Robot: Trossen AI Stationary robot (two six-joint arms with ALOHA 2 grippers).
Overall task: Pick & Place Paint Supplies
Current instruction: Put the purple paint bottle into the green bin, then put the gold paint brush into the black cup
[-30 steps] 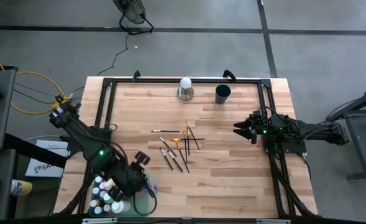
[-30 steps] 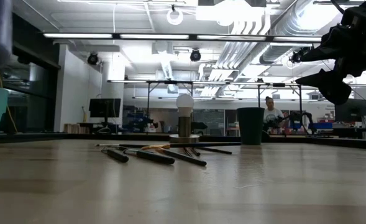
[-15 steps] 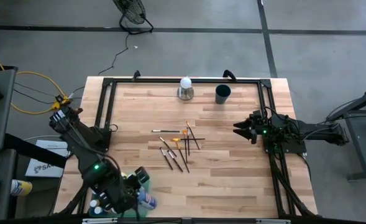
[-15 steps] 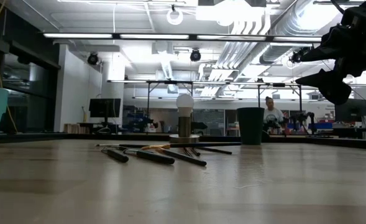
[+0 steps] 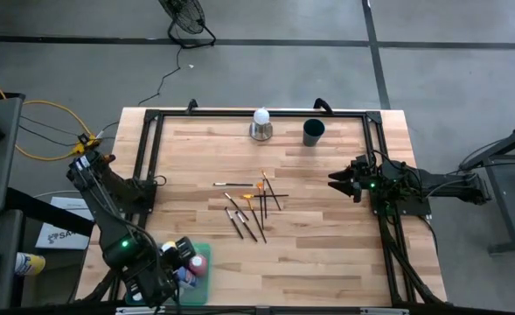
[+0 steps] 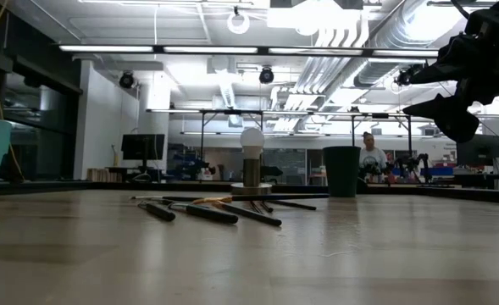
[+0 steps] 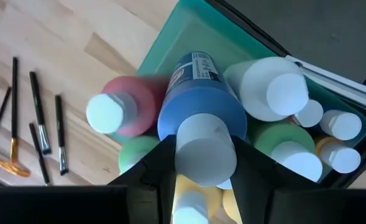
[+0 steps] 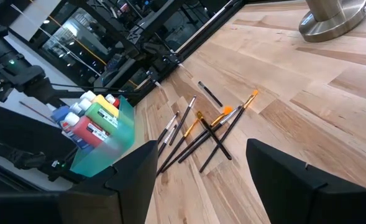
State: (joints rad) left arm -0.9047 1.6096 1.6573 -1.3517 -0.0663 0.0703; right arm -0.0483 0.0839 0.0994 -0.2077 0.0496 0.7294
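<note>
The teal bin [image 5: 198, 284] sits at the table's near-left corner and holds several paint bottles with pale caps: pink [image 7: 123, 112], white [image 7: 273, 93], green [image 7: 282, 152]. My left gripper [image 7: 204, 168] is above the bin, shut on a blue paint bottle [image 7: 198, 93] that stands among the others; its base is hidden. Several thin brushes [image 5: 250, 206] lie flat on the wood mid-table, also in the right wrist view [image 8: 204, 127]. My right gripper [image 5: 334, 182] hovers open near the table's right side, away from everything. My left gripper pinches the blue bottle at its white cap [image 7: 204, 146], one finger [image 7: 161, 168] on either side. The fingers come from above, pointing down into the bin. The bottle hangs upright below them between the pink and white bottles; I cannot tell if its base rests on the bin floor.
A white ball on a metal base [image 5: 260, 124] and a dark green cup [image 5: 314, 131] stand near the far edge. Black frame rails [image 5: 152, 157] run along the table's left, far and right sides. A person [image 6: 369, 152] is in the room beyond.
My left arm has swung toward the table's near-left corner, carrying the blue bottle from the bin's right side to over the bottles inside it. The bottle, seen high at the low view's left edge a second ago, has gone from that view.
</note>
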